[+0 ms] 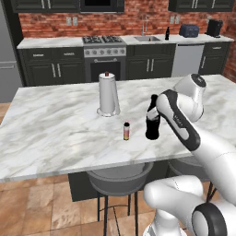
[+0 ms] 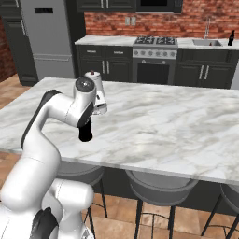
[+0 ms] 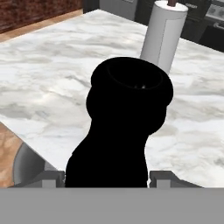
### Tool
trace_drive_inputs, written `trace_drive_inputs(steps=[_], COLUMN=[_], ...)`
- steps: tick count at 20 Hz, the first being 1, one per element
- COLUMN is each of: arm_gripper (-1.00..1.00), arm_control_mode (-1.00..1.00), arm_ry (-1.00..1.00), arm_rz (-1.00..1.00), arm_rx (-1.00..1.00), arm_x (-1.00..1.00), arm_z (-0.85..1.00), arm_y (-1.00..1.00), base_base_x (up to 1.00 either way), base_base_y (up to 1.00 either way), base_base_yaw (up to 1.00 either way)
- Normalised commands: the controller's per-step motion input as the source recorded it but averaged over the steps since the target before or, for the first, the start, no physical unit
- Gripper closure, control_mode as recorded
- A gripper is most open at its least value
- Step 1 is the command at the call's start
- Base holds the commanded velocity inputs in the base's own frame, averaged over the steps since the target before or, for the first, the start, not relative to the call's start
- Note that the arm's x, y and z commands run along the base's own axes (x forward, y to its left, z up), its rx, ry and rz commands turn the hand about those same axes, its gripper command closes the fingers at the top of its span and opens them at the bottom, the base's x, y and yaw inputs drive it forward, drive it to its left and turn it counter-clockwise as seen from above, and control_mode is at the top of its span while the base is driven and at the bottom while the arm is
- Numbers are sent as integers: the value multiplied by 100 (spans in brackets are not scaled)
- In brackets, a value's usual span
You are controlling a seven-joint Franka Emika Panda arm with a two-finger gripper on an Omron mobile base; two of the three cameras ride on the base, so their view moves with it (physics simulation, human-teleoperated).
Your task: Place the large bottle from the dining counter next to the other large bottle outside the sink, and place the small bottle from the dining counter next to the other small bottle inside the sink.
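Note:
The large bottle (image 1: 152, 129) (image 2: 85, 134) is black and is held up above the white marble dining counter (image 1: 55, 133), near its front edge. My gripper (image 1: 154, 114) (image 2: 87, 122) (image 3: 109, 177) is shut on its body, one finger on each side, and the bottle (image 3: 127, 113) looms dark between them in the hand view. The small bottle (image 1: 126, 131), orange and yellow, stands just left of it, apart from the gripper. The other large bottle (image 1: 167, 33) (image 2: 230, 38) stands on the back counter beside the sink (image 1: 147, 38) (image 2: 205, 42). The sink's inside is hidden.
A paper towel roll (image 1: 109, 96) (image 2: 98, 93) (image 3: 164, 37) stands on the dining counter just behind the bottles. Grey stools (image 1: 120, 179) (image 2: 161, 186) sit under the counter's front edge. A stove (image 1: 104, 46) lies left of the sink, a toaster (image 1: 189, 31) to its right.

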Motion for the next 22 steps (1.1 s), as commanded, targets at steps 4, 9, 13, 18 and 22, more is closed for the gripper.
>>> trace_drive_inputs(steps=[4, 9, 13, 18, 22], arm_gripper=[100, 100, 100, 100, 100], arm_control_mode=[-100, -100, -100, 100, 100], arm_ry=[-5, -4, -1, 0, 0], arm_rz=[0, 0, 0, 0, 0], arm_rx=[1, 1, 0, 0, 0], arm_x=[-33, -26, -1, 0, 0], arm_z=[13, 10, 2, 0, 0], arm_y=[-31, -24, -4, 0, 0], base_base_x=[0, 0, 0, 8, -20], base_base_y=[0, 0, 0, 0, -5], base_base_yaw=[0, 0, 0, 1, 1])
